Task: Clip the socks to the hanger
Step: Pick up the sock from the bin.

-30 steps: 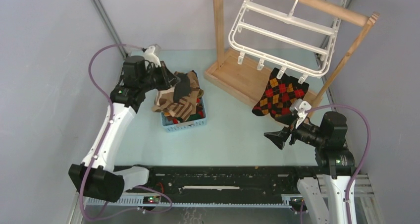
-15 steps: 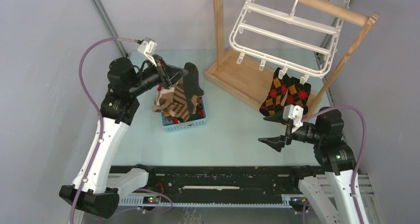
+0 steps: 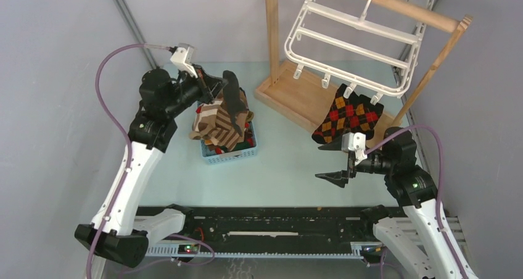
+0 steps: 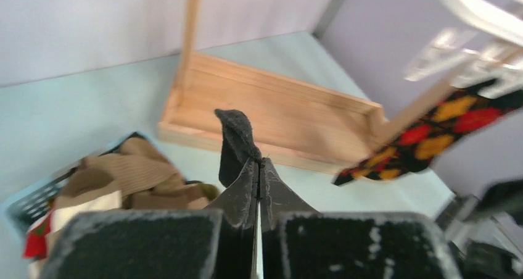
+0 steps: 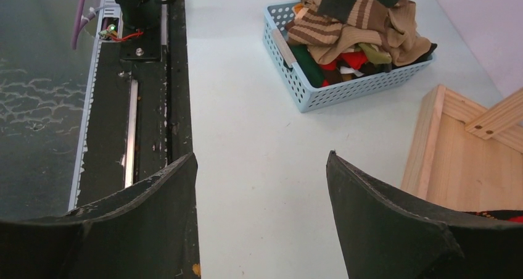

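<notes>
**Socks.**
- Plain black sock: pinched at its edge in the left claw, whose fingers are pressed together on the fabric. It is raised over the basket. Its lower end overlaps the pile below, and whether it touches the pile cannot be told.
- Argyle sock, black with red, orange and yellow diamonds: hangs by its top from the hanger's clip row, above the right end of the stand's base.
- Brown striped socks: heaped in the basket above its rim, with red and green fabric beneath.

**Hanger**. White plastic frame with cross bars, tilted, hung by its hook from the round rail. Small white clips line its lower edge.

**Right claw**. Spread wide and holding nothing. It hovers over bare desk just below the argyle sock, well apart from the basket.

**Basket**. Small, pale blue, perforated. It stands on the desk left of centre, near the stand's base.

**Stand**. Tan wood, with a flat tray-like base, two uprights and the rail, at the far right of the desk.

**Desk**. Pale blue-green surface.
</notes>
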